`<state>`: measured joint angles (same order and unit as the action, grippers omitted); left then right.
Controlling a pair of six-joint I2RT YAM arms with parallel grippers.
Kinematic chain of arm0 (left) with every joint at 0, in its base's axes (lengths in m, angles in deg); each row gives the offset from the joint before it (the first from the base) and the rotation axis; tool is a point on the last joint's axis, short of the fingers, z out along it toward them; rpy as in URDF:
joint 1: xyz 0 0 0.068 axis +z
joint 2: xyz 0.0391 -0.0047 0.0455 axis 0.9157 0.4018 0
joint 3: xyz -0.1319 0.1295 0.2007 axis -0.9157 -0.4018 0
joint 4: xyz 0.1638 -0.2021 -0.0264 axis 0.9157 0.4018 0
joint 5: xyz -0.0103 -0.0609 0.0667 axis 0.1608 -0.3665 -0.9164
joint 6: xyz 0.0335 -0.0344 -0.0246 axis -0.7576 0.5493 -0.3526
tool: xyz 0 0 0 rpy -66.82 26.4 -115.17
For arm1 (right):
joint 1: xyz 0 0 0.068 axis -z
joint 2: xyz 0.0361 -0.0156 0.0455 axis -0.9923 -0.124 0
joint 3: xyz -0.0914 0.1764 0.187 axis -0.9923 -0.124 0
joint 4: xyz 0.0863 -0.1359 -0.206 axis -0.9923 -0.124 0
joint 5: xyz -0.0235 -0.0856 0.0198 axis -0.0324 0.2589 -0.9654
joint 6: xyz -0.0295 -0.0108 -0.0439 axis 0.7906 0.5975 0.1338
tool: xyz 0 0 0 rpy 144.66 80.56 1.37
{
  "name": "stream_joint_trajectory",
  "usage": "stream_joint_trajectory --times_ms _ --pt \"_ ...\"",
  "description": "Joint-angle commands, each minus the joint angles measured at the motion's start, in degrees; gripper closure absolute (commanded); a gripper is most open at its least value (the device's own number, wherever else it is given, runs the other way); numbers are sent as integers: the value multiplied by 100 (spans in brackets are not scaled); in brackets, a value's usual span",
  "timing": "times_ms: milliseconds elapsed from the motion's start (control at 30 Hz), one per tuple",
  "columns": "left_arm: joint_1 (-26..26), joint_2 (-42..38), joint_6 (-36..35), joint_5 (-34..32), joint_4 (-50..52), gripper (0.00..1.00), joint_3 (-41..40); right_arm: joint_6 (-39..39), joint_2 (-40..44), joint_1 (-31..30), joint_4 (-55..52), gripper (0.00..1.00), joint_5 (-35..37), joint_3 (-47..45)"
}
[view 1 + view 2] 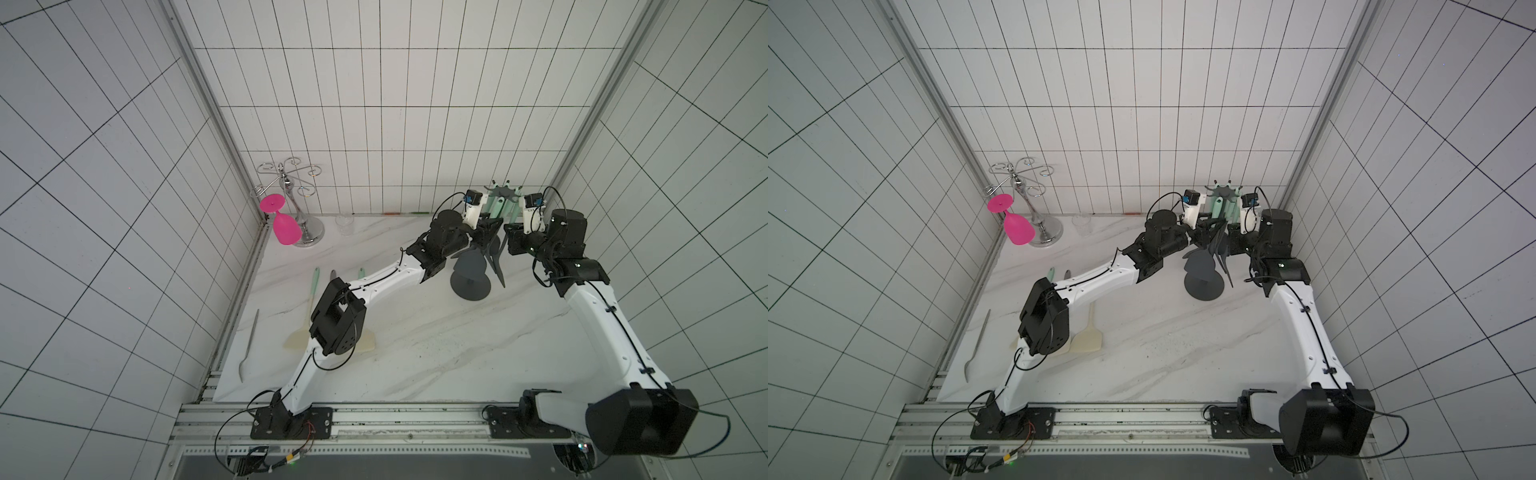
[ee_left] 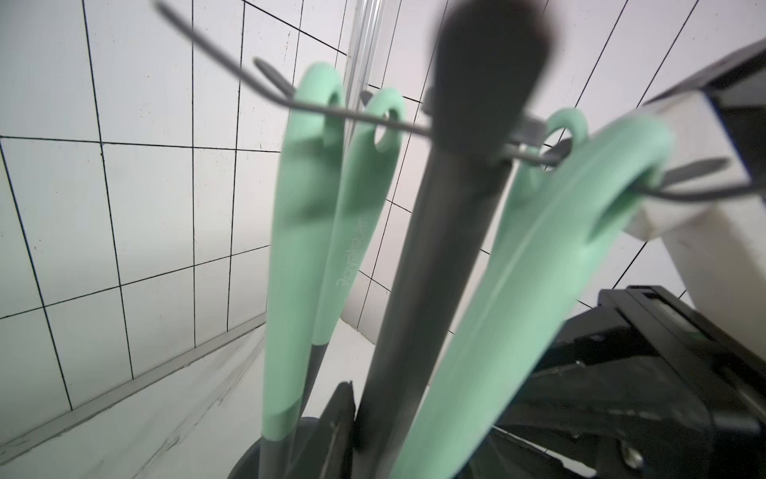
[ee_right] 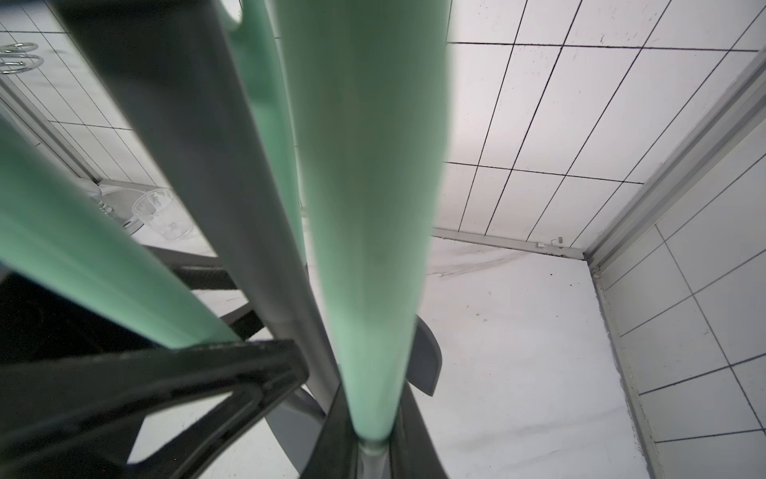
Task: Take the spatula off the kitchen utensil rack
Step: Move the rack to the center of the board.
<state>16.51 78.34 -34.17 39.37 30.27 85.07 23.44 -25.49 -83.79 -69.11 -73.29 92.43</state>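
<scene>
Far left on the table [image 1: 415,353]: a thin grey tool [image 1: 249,338], lying flat. Next, a shiny holder [image 1: 312,232] with a pink glass [image 1: 286,230] hanging upside down from it. Then two cream tools [image 1: 296,340] with green handles, flat on the table, partly under the left arm. A small clear glass [image 1: 344,224] by the back wall.

Further right, the left gripper [image 1: 485,233], tucked in close to the rack [image 1: 471,286]. In the left wrist view, one black finger [image 2: 344,414] just beside the pole [image 2: 414,290], the other finger hidden behind a green handle. Cannot tell if clenched yet, nor on what; maybe there to hold the rack steady.

Spatula [image 3: 373,207]: most likely the green-handled tool seen big in the right wrist view. On the rack, hanging from a hook at the top, dark blade down, with other green-handled tools right next to it. Right gripper [image 3: 373,450] clenched on the low end of that handle, one finger on each side.

Step in hand: getting hold. Nothing off the rack yet. Next move, as a guess: lift the handle straight up, clear of the hook tip, then pull out and away from the pole. Calls for a slow, short lift and a steady rack, or else a tipped stand or knocked neighbours
</scene>
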Motion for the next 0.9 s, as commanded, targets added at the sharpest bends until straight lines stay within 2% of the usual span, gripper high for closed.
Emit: stream_joint_trajectory --times_ms 0,167,267,567,733,867 --pt "-82 -153 -15 126 164 72 -166 232 318 -114 346 100 45 -111" --pt "-83 -177 -16 136 177 81 -192 270 336 -108 101 100 50 114" --pt "-82 -194 -27 134 213 89 -200 298 370 -112 -44 100 323 218" --pt "-82 -222 -4 161 201 99 -266 -65 818 -107 301 100 540 -33" --pt "-83 -270 11 126 204 100 -311 -602 910 -110 386 100 1032 0" --pt "-82 -267 -2 126 201 100 -312 -796 739 -104 187 100 721 106"
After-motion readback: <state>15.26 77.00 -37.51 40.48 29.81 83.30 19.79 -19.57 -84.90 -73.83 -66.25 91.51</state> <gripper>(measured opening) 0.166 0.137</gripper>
